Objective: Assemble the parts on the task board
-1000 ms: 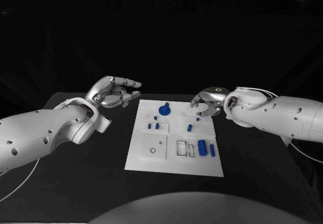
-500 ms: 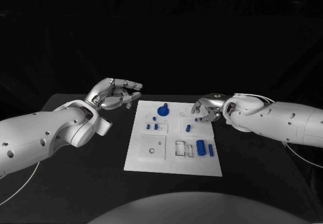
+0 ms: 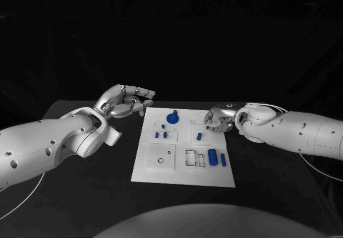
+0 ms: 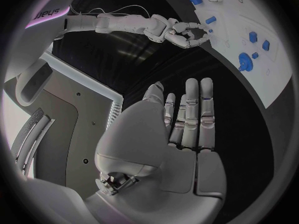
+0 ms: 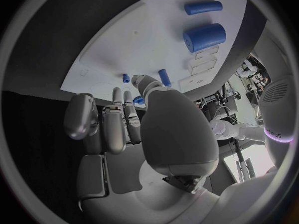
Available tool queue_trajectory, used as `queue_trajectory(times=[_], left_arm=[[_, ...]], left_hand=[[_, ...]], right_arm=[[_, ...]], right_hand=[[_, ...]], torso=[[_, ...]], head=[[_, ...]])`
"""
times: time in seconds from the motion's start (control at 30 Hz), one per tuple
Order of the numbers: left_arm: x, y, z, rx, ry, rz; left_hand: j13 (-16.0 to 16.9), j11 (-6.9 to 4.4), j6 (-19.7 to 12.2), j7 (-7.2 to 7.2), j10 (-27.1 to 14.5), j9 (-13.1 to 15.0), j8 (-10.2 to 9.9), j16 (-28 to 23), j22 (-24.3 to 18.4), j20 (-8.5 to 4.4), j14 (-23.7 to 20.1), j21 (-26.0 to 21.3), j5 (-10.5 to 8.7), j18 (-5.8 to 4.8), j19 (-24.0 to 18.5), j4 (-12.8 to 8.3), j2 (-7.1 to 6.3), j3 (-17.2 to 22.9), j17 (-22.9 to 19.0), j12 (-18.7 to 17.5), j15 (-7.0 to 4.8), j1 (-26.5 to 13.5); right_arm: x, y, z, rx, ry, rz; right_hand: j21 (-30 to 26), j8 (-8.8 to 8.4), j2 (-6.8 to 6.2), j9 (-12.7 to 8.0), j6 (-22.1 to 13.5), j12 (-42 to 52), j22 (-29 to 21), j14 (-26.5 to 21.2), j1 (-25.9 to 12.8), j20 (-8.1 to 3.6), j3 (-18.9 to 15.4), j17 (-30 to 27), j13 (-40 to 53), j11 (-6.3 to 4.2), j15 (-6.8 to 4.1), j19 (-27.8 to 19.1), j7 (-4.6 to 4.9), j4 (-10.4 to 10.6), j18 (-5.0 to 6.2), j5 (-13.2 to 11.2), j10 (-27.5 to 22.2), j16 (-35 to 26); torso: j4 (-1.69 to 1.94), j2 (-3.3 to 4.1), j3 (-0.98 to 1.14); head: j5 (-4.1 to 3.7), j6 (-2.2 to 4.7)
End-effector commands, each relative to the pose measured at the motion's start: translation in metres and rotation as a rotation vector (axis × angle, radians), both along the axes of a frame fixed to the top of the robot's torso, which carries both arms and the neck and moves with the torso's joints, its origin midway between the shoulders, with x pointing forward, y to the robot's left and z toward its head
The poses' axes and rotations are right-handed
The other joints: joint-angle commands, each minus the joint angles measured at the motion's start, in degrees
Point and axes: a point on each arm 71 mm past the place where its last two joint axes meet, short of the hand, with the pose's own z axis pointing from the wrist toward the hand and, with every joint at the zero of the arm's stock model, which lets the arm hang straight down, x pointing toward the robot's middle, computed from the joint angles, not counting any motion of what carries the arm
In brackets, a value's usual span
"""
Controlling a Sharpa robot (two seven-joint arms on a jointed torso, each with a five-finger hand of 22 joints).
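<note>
The white task board lies in the middle of the black table. On it are a round blue part with a peg, small blue pegs, a thick blue cylinder and a slim one. My right hand hovers over the board's far right corner, fingers curved and apart, just beside a small blue peg and holding nothing. In the right wrist view the fingers reach over the board near a small blue piece. My left hand stays raised left of the board, fingers spread and empty.
Bare black table surrounds the board on all sides. The board has empty slots and a square plate with a ring. The left wrist view shows my right hand at the board's edge.
My right hand has sunk toward the board's far right corner and closer to the small blue peg. The left hand has barely shifted.
</note>
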Motion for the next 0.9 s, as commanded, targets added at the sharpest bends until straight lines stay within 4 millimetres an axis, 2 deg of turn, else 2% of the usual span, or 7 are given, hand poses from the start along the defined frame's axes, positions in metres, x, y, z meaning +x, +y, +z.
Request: queue_trajectory(times=[0.03, 0.13, 0.2, 0.37, 0.5, 0.6, 0.9], left_arm=[[-0.001, -0.002, -0.001, -0.009, 0.021, -0.024], [-0.001, -0.002, -0.002, -0.005, 0.026, -0.026], [-0.001, -0.002, -0.003, -0.002, 0.03, -0.027], [-0.001, -0.001, -0.005, 0.006, 0.042, -0.028], [-0.001, 0.0, -0.006, 0.013, 0.051, -0.031], [-0.001, 0.0, -0.008, 0.017, 0.056, -0.031], [-0.001, 0.001, -0.011, 0.024, 0.071, -0.031]], left_hand=[[-0.1, 0.16, 0.5, 0.07, -0.2, -0.1, -0.3, -0.4, -0.1, 0.16, -0.6, -0.4, 0.4, 0.77, -0.2, 0.0, 0.25, -0.3, -0.3, 0.4, 0.1, 0.9], [-0.3, -0.47, 1.1, 1.61, -0.5, -0.2, -0.1, -0.7, -0.1, 0.14, -0.8, -0.9, 0.73, 0.88, -0.1, 0.0, 0.5, -0.4, -0.9, 0.9, -0.13, 1.6], [-0.3, -0.52, 1.1, 1.77, -0.6, -0.2, -0.1, -0.7, -0.2, 0.12, -0.9, -1.1, 0.82, 0.91, -0.1, 0.0, 0.56, -0.4, -1.0, 1.0, -0.16, 1.8], [-0.4, -0.36, 1.0, 1.81, -0.7, -0.4, -0.2, -0.9, -0.2, 0.13, -1.2, -1.4, 1.01, 0.89, -0.2, 0.0, 0.69, -0.4, -1.3, 1.3, -0.11, 2.2], [-0.6, -0.35, 0.9, 2.32, -0.9, -0.6, -0.3, -1.3, -0.2, 0.19, -1.7, -2.0, 1.52, 0.85, -0.2, 0.0, 0.92, -0.3, -1.9, 1.7, -0.01, 3.0], [-0.7, -0.2, 0.9, 2.35, -1.0, -0.7, -0.3, -1.7, -0.2, 0.27, -2.2, -2.3, 1.69, 0.81, -0.2, 0.0, 1.02, -0.4, -2.4, 2.0, 0.14, 3.3], [-0.9, -0.05, 0.9, 2.58, -1.1, -0.8, -0.3, -2.4, -0.2, 0.42, -2.8, -2.7, 1.88, 0.77, -0.1, 0.0, 1.28, -0.5, -3.1, 2.5, 0.35, 3.5]], right_arm=[[0.0, -0.001, -0.004, -0.019, -0.001, -0.006], [0.0, -0.001, -0.007, -0.021, -0.002, -0.012], [0.0, -0.001, -0.009, -0.02, -0.002, -0.013], [0.0, 0.0, -0.013, -0.015, -0.007, -0.013], [0.0, 0.0, -0.017, -0.01, -0.009, -0.013], [-0.001, 0.0, -0.022, -0.004, -0.002, -0.014], [-0.004, 0.001, -0.031, 0.005, 0.006, -0.017]], right_hand=[[-0.7, 0.21, -0.02, 0.1, 0.4, 0.3, 8.1, -0.2, 0.0, -0.35, 0.6, 0.8, 0.1, 0.12, -0.12, -0.4, 0.11, -0.2, -0.59, 0.5, -0.6, -0.5], [-1.6, 0.22, -0.06, 0.3, 0.4, 0.4, 7.9, -0.6, -0.2, -0.3, 1.0, 0.3, 0.3, 0.34, 0.01, -0.9, 0.2, -0.5, -0.44, 0.8, -1.5, -0.9], [-1.7, 0.21, 0.05, 0.3, 0.3, 0.5, 7.9, -0.6, -0.2, -0.27, 1.2, 0.3, 0.4, 0.42, 0.05, -1.0, 0.13, -0.6, -0.44, 0.9, -1.6, -0.9], [-1.8, 0.39, 0.37, 0.5, 0.6, 1.0, 7.9, -0.7, -0.4, -0.22, 1.6, 0.2, 0.7, 0.4, 0.09, -1.0, 0.12, -0.8, -0.43, 1.1, -1.7, -0.9], [-2.6, 0.83, 0.67, 0.9, 1.1, 2.2, 7.7, -1.1, -1.2, -0.16, 1.7, -0.6, 1.4, 0.31, 0.11, -1.5, 0.16, -1.2, -0.28, -0.8, -1.7, -1.5], [-3.0, 1.09, 0.89, 1.2, 1.4, 2.7, 7.6, -1.4, -1.2, -0.15, 1.9, -1.0, 1.7, 0.22, 0.08, -1.7, 0.23, -1.4, -0.21, -1.1, -1.7, -1.8], [-3.6, 1.53, 1.76, 1.8, 1.6, 3.8, 7.5, -1.8, -0.7, -0.25, 2.7, -1.5, 2.3, -0.01, -0.08, -2.0, 0.61, -2.4, -0.11, -0.7, -1.5, -2.1]], torso=[[-0.05, -0.08, -0.05], [-0.09, -0.17, -0.03], [-0.12, -0.18, 0.0], [-0.03, -0.18, -0.09], [0.0, -0.24, -0.14], [-0.05, -0.23, -0.2], [-0.06, -0.19, -0.15]], head=[[0.2, -0.01], [0.33, -0.01], [0.39, -0.01], [0.27, -0.01], [-0.23, -0.01], [-0.06, -0.01], [0.46, -0.01]])
